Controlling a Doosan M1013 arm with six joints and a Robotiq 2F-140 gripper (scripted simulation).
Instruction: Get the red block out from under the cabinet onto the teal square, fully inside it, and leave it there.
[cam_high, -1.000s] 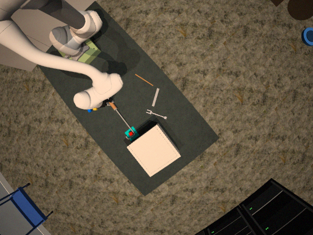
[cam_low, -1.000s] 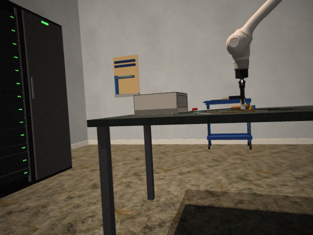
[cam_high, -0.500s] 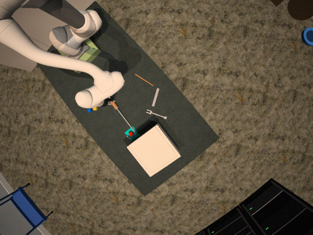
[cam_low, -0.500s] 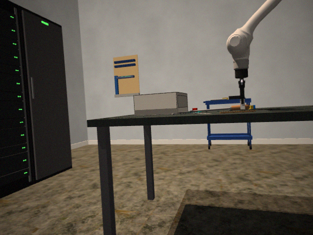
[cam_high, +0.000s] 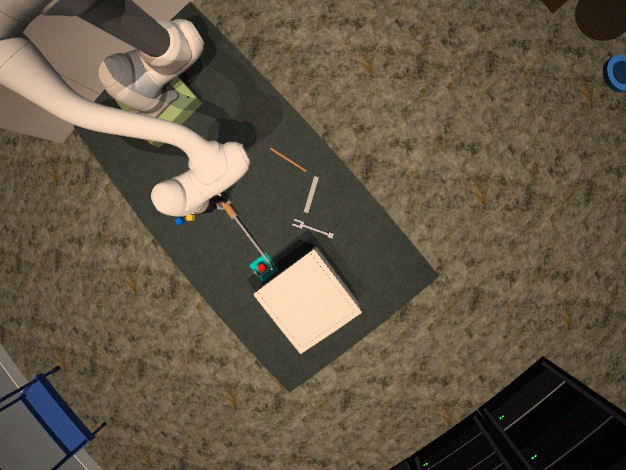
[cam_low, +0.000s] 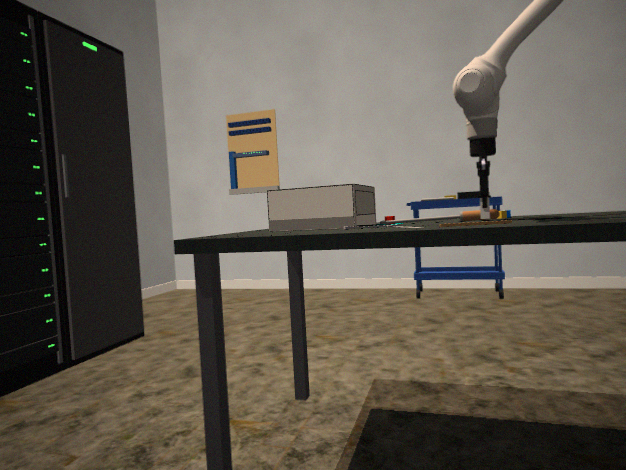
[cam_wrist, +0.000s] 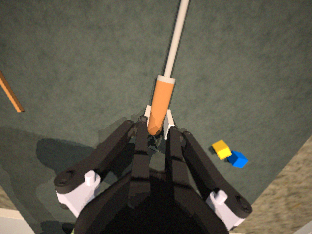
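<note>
The red block (cam_high: 261, 267) lies on the teal square (cam_high: 259, 263), just in front of the cabinet (cam_high: 307, 300); it also shows in the side view (cam_low: 389, 218). My gripper (cam_wrist: 157, 113) is shut on the orange handle of a long hook tool (cam_high: 247, 235). The tool's grey rod runs from the handle (cam_high: 228, 208) to the teal square, where its hooked end sits around the block. The tool lies low on the table top. In the side view my gripper (cam_low: 484, 209) points straight down at the table.
A small yellow cube (cam_wrist: 221, 148) and a blue cube (cam_wrist: 237, 159) lie just beside the gripper. An orange stick (cam_high: 287, 159), a grey bar (cam_high: 310, 194) and a fork-ended tool (cam_high: 312, 228) lie on the table beyond the hook tool.
</note>
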